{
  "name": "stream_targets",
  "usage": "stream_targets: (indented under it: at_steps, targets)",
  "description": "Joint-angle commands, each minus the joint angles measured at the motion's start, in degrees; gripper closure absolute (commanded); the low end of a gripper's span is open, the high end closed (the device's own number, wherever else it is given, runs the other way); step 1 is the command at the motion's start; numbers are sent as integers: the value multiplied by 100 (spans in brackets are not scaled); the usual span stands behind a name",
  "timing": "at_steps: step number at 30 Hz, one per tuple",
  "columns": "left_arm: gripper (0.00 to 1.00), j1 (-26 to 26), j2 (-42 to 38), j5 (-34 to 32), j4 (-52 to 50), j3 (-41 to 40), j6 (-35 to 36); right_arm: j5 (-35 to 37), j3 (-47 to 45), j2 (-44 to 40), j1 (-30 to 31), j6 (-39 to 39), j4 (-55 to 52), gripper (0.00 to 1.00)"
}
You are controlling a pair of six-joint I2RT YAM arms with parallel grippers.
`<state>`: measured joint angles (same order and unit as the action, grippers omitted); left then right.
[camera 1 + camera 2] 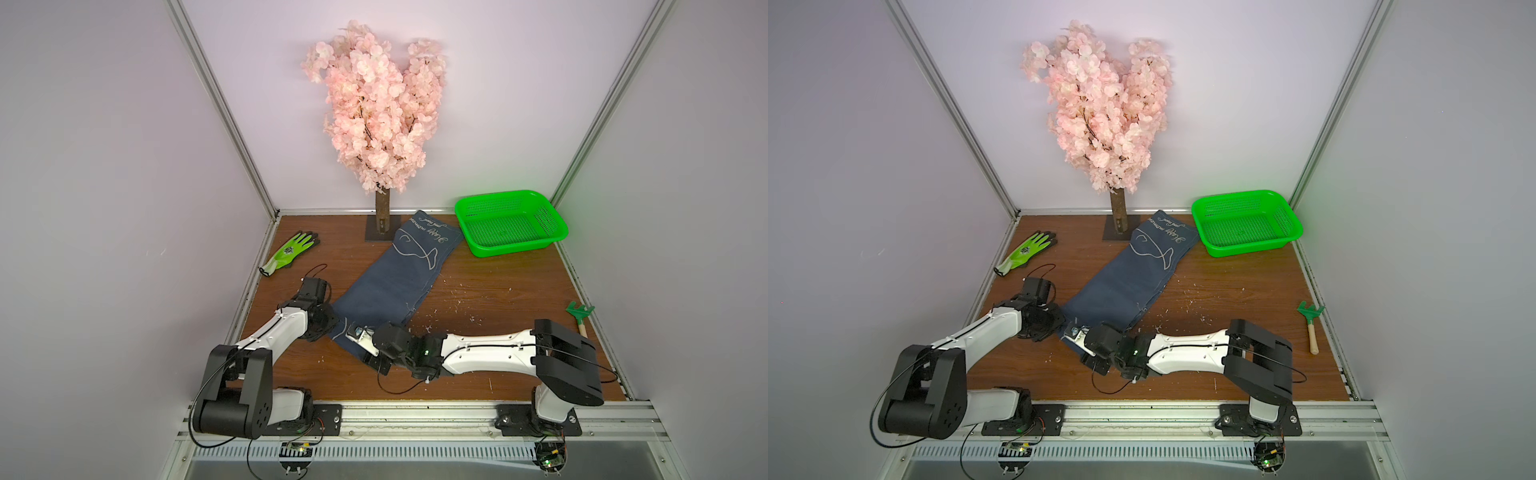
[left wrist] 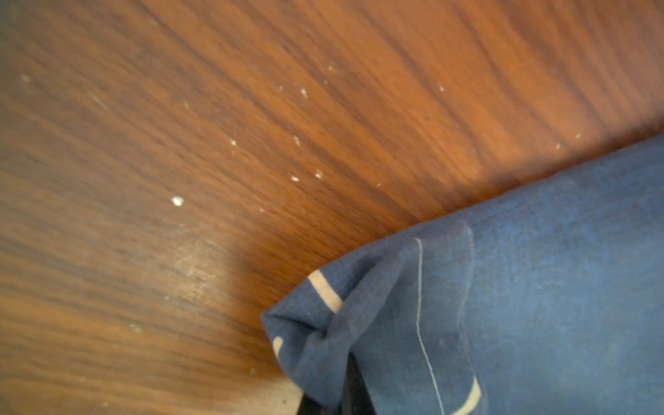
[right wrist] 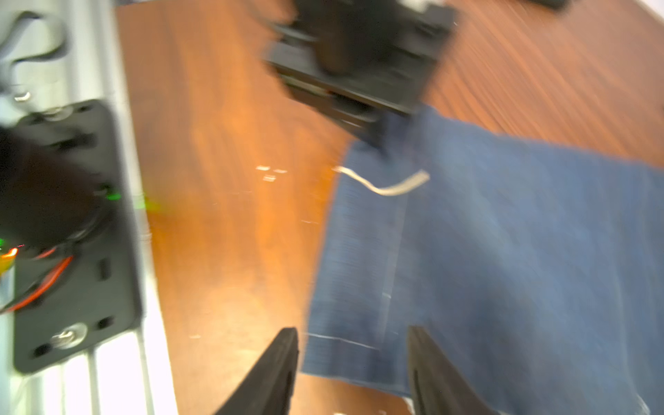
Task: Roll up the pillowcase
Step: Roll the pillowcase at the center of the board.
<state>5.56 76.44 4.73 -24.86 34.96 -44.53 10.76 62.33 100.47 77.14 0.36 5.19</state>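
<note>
The dark navy pillowcase (image 1: 399, 274) (image 1: 1129, 274) lies flat and slanted on the wooden table (image 1: 490, 286), its white fish drawing and lettering at the far end. At the near left corner my left gripper (image 1: 333, 328) is shut on it. In the left wrist view that corner (image 2: 323, 334) is bunched up at the jaws. My right gripper (image 3: 354, 346) stands open at the near right corner, which lies below its black fingers (image 3: 284, 359). In the top view it (image 1: 365, 356) sits well above the near edge, mostly hidden by its own wrist.
A lime-green and black glove (image 1: 291, 251) lies at the far left. A pink blossom tree (image 1: 376, 108) stands on a dark base at the back, beside the pillowcase's far end. A green basket (image 1: 511, 222) sits at the back right, a small green rake (image 1: 579, 316) by the right edge.
</note>
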Motion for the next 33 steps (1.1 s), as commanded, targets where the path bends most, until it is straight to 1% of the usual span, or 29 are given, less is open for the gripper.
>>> stream_targets:
  at_steps: [1,2,3,6,11,16,19,22,24,25,27,29,31,33]
  targets:
    - [95,-3,220,44,-395,76,219,330,383,298,247,-816,34,38]
    - [98,-3,250,6,-492,165,274,508,468,435,310,-927,41,36]
    - [99,-3,278,13,-583,261,327,675,574,575,356,-1027,9,35]
    - [99,-3,326,54,-755,468,458,1236,875,937,380,-1156,-155,32]
    - [99,-3,421,174,-908,624,578,1917,988,1222,380,-1428,-90,28]
    - [99,-3,545,240,-1060,870,707,2142,1003,1499,509,-1862,-6,28]
    - [99,-3,623,307,-1167,1019,787,2269,979,1578,562,-2010,71,30]
    - [99,-5,665,265,-1238,1089,837,2539,992,1660,575,-2168,62,36]
    - [99,-2,683,298,-1249,1091,849,2633,977,1661,577,-2261,65,43]
    - [99,-5,692,302,-1264,1084,850,2658,947,1646,581,-2283,112,47]
    - [99,-3,710,278,-1307,1111,888,2666,875,1588,575,-2343,202,60]
    - [99,-3,714,244,-1383,1196,932,2531,820,1517,558,-2283,250,70]
    - [99,-3,714,174,-1459,1308,979,2319,838,1422,507,-2106,168,77]
    - [98,-2,711,113,-1520,1435,1034,1969,867,1282,436,-1756,23,84]
